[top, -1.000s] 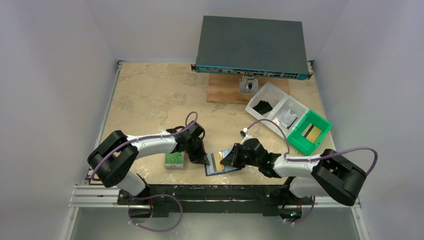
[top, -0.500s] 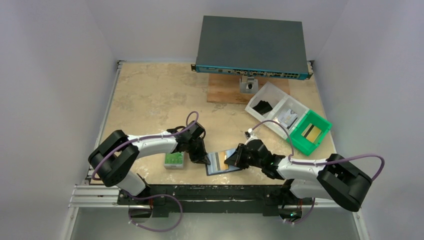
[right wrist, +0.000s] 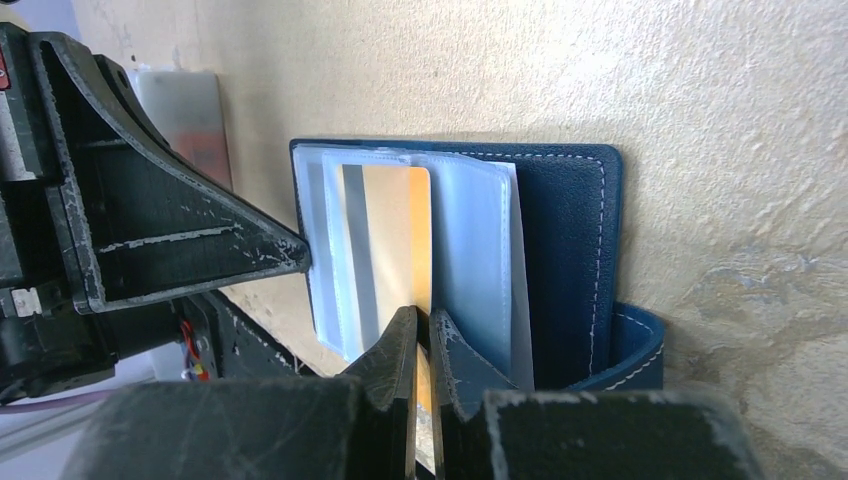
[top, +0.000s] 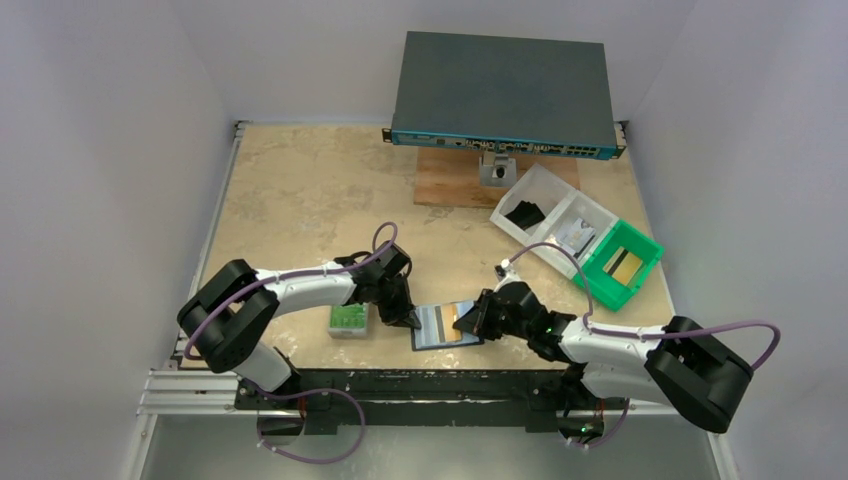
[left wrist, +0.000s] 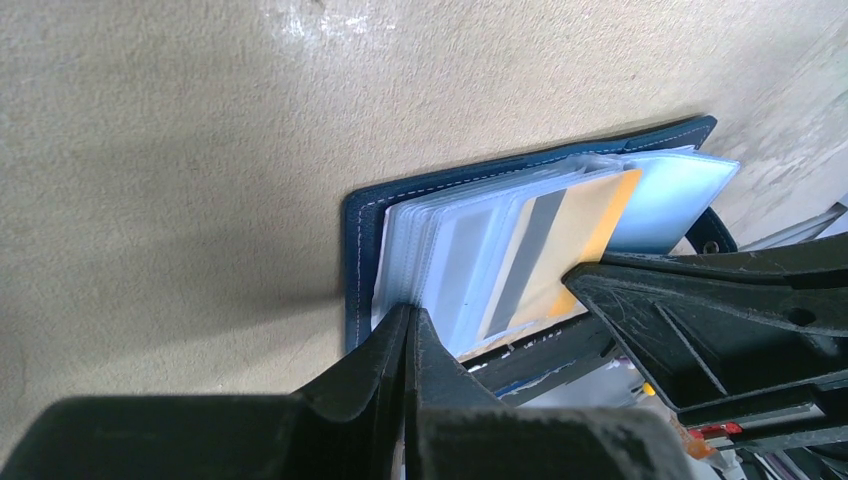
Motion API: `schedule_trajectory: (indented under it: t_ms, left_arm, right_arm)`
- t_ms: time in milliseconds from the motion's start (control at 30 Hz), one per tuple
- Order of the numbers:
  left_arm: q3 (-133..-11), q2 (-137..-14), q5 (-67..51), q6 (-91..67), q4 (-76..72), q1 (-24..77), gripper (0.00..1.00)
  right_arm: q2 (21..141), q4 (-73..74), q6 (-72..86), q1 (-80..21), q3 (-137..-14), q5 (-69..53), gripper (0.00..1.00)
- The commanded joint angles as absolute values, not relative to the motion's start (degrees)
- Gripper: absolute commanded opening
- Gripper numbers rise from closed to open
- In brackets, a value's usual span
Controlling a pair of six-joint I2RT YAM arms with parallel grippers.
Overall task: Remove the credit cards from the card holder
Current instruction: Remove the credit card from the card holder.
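While pinning wallet (left wrist: 360, 250) on bench (left wrist: 200, 150) with closed left tool (left wrist: 410, 330), clamping card (right wrist: 395, 230) in right tool (right wrist: 425, 340) for pull-out.

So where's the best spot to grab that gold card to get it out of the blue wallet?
Pinch the edge poking out of its clear sleeve, coming from the robot's right. The gold card lies flat and thin, so only that exposed edge offers a hold. The right claw is shut on it there; the left claw sits shut at the card holder's opposite edge.
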State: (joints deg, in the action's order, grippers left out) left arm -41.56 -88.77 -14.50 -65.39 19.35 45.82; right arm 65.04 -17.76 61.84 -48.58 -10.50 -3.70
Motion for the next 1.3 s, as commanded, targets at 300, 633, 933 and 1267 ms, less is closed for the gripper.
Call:
schedule_trajectory:
  t_ms: [300, 633, 933, 1267]
  left_arm:
    - [-38.3, -92.5, -0.4, -61.6, 31.3, 45.3, 0.0]
    - [-37.8, -92.0, -0.4, -60.9, 31.0, 44.7, 0.0]
    - [-37.1, -91.6, -0.7, -59.9, 30.7, 43.8, 0.0]
    - [-37.1, -90.4, -0.9, -58.3, 30.6, 43.3, 0.0]
  right_arm:
    - [65.9, -9.4, 62.5, -48.0, -8.5, 2.7, 0.0]
    - [61.8, -6.8, 64.0, -48.0, -8.0, 4.0, 0.0]
    - [60.6, -6.3, 65.5, -48.0, -6.7, 3.9, 0.0]
    - [62.9, -11.3, 62.6, -48.1, -8.1, 2.0, 0.0]
